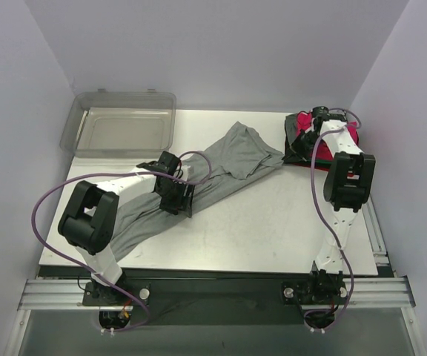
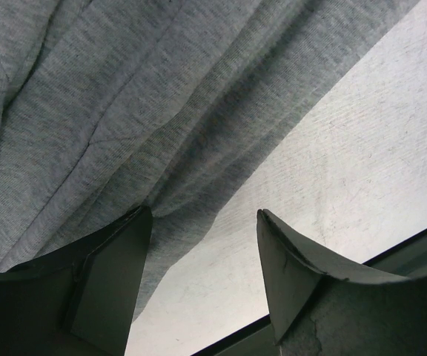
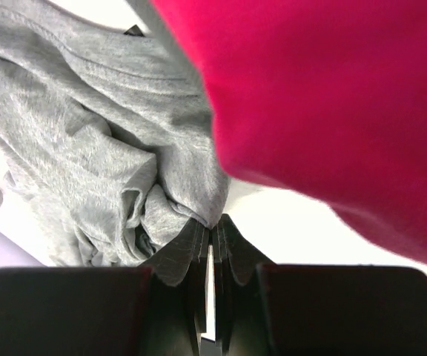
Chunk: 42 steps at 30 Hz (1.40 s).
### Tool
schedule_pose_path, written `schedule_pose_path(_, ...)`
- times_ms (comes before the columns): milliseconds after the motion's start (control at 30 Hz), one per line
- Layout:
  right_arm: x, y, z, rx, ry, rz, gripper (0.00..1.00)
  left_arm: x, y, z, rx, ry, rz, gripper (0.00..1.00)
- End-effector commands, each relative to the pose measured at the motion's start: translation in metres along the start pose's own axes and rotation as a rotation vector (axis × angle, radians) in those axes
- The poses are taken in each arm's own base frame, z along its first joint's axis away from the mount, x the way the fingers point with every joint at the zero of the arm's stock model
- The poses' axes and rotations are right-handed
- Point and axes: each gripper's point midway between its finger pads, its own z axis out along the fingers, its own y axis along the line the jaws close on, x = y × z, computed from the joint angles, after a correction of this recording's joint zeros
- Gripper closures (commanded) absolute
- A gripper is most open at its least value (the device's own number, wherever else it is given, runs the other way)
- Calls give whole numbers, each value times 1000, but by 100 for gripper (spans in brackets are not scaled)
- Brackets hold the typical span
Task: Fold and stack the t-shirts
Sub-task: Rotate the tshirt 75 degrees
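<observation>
Right wrist view: right gripper (image 3: 212, 228) is clenched on a thin grey fold (image 3: 161, 196), tight against the pink-red shirt (image 3: 332, 111). Can't tell whether that fold belongs to the big tee or to a stacked shirt. Advice: lift slowly, check that only one layer comes up, and don't drag the stack (image 1: 299, 144) at far right. Meanwhile left gripper (image 2: 202, 215) is released, jaws astride the cloth edge at near left, nothing pinched. It should go lower and take the hem before any pull, so both arms can stretch it flat. The grey tee (image 1: 228, 159) is heather, soft and thin. It lies on the table (image 1: 273, 222) as a rumpled diagonal band from near left to far centre, with long creases and its far corner just beside the stack.
</observation>
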Motion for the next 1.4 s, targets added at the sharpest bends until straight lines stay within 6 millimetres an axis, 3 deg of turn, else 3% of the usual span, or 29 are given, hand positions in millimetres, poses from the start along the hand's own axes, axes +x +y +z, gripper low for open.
schedule_pose_path(0,-20,-16,-4,24,-24,63,100,22,28,17,-109,84,18,30)
schedule_pose_path(233,-28,-26,-8,37,-34,114,99,18,24,18,-87,78,15,30)
schedule_pose_path(400,-24,-17,-14,15,-36,67,88,6,4,19,-3,47,4,30)
schedule_pose_path(500,-14,-7,-18,7,-35,-7,79,3,-5,23,7,51,19,29)
schedule_pose_path(667,22,11,-17,24,-9,-186,68,4,-13,28,12,68,39,29)
schedule_pose_path(800,53,18,-8,78,16,-306,66,5,-14,30,10,76,41,29)
schedule_pose_path(967,74,13,2,131,42,-321,66,6,-12,29,-2,75,44,29)
schedule_pose_path(1367,68,-10,11,296,-16,-358,66,13,-6,29,-20,84,47,29)
